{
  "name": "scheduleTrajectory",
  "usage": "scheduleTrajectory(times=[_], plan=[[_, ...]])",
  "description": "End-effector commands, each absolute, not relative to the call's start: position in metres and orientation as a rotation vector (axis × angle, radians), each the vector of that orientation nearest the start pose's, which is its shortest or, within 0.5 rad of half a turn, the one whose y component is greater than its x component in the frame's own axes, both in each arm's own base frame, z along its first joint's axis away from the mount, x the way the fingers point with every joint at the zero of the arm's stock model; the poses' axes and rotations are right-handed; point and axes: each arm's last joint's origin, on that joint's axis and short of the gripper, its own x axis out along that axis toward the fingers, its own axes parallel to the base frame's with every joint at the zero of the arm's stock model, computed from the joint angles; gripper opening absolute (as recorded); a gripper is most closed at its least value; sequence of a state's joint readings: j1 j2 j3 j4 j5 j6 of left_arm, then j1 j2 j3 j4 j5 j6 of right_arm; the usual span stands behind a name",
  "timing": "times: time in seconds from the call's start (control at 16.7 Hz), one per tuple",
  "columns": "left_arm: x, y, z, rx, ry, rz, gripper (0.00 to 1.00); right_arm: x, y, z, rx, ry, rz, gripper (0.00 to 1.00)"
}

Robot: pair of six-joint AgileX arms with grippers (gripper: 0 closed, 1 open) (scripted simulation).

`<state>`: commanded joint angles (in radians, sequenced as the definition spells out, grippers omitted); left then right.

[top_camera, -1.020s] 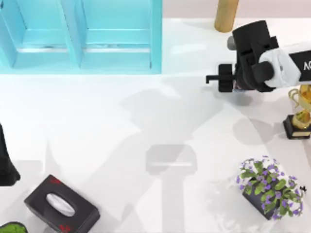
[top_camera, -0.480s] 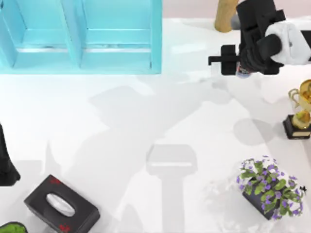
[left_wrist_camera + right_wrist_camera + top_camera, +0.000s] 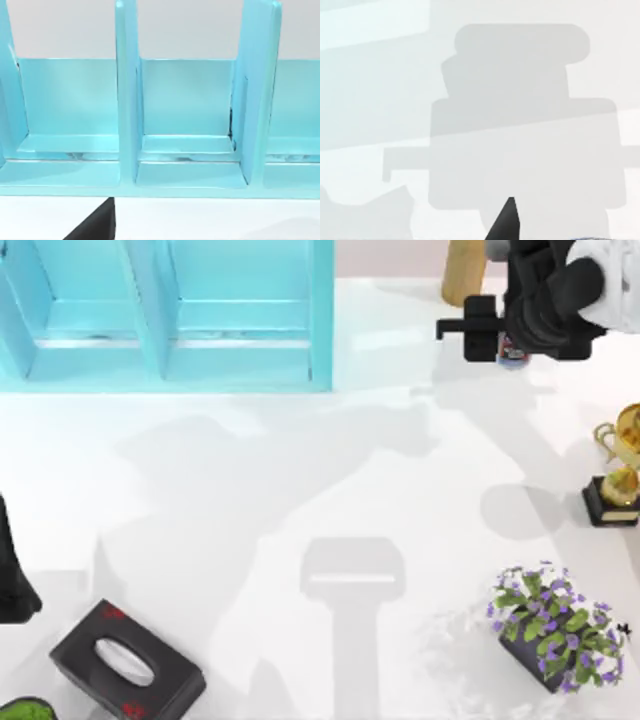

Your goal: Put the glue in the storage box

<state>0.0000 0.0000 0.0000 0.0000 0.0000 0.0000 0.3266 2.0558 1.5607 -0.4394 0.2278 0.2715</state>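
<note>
The small white glue bottle with a blue-and-red label (image 3: 512, 352) sits clamped in the right arm's black claw (image 3: 508, 340), high at the white tabletop's (image 3: 300, 480) far right edge. Open tabletop separates it from the light-blue compartmented storage box (image 3: 165, 320) at far left. The left arm (image 3: 12, 570) is parked at the left edge.

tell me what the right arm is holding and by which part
Right gripper seems to carry the glue; a sliver of it peeks out beneath. The place of the hold is hidden. Left arm is parked.
</note>
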Motion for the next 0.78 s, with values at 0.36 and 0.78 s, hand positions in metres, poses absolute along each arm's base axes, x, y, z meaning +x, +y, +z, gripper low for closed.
scheduleTrajectory(times=[0.36,0.78], plan=[[0.106,-0.001,0.160,0.000,0.000,0.000,1.00,0.424,0.113,0.194,-0.015,0.932,-0.011,0.00],[0.106,-0.001,0.160,0.000,0.000,0.000,1.00,0.353,-0.044,0.235,0.013,0.899,0.010,0.00]])
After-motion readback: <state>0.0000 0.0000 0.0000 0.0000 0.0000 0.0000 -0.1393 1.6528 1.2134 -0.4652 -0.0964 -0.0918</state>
